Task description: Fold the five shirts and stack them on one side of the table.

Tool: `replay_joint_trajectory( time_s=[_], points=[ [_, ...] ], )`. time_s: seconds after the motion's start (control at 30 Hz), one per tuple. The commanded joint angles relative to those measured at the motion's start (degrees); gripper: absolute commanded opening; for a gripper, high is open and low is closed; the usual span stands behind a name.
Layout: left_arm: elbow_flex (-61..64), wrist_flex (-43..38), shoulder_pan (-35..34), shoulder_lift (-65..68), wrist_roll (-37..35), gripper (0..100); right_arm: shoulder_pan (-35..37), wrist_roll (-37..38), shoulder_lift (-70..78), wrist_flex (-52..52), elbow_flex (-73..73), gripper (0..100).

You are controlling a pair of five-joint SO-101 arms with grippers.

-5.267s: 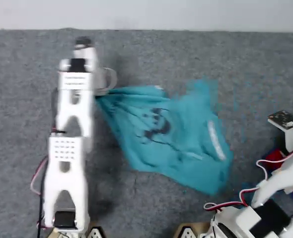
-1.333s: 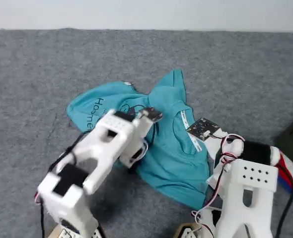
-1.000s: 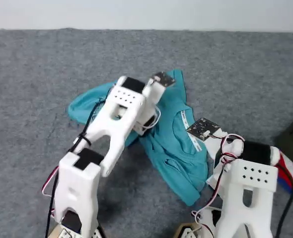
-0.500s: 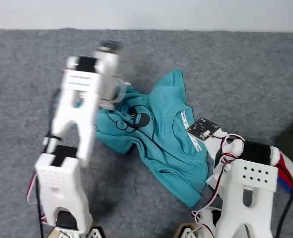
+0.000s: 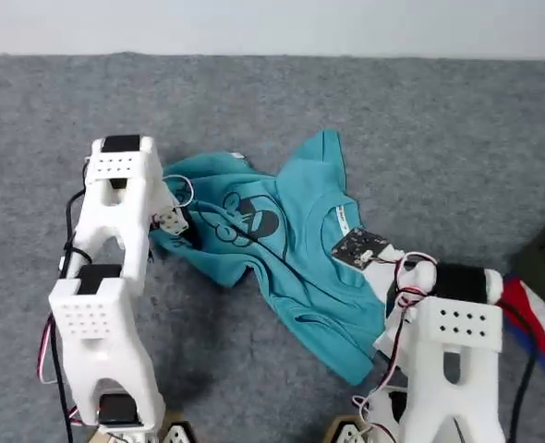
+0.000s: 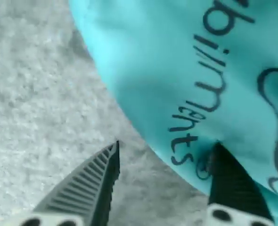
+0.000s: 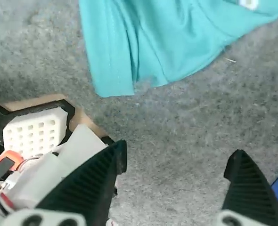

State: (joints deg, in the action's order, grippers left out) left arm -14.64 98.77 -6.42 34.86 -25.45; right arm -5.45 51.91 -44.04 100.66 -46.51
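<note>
Shirt [image 6: 186,70] hem runs between spread left jaws over carpet [image 6: 30,108].

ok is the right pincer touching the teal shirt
Apart. The right wrist view shows the right pincer open over carpet, with a strip of carpet between it and the teal shirt.

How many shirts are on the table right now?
1: a teal shirt lies crumpled between the arms. Some red and blue cloth at the right edge may be another.

Light even, diffuse, moderately bright, from overhead. Soft dark shadow on surface [image 5: 254,360] near 7 o'clock, high view.
</note>
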Motion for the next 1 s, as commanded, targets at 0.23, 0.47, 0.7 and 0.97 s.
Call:
replay_joint_trajectory(
  time_s=[0.23,0.47,0.7,0.97],
  points=[
    [-17.0,1.8,7.7,9.5,-1.2,19,0.3,0.4,-0.8,0.9,0.4,34.0],
    [-23.4,1.8,10.5,12.0,-1.0,2,0.3,0.4,-0.8,1.1,0.4,34.0],
    [-22.1,2.0,8.0,8.1,12.7,1,0.3,0.3,-0.8,1.0,0.4,34.0],
    [-0.5,2.0,1.2,-11.0,39.9,1,0.3,0.4,-0.8,1.0,0.4,34.0]
  ],
)
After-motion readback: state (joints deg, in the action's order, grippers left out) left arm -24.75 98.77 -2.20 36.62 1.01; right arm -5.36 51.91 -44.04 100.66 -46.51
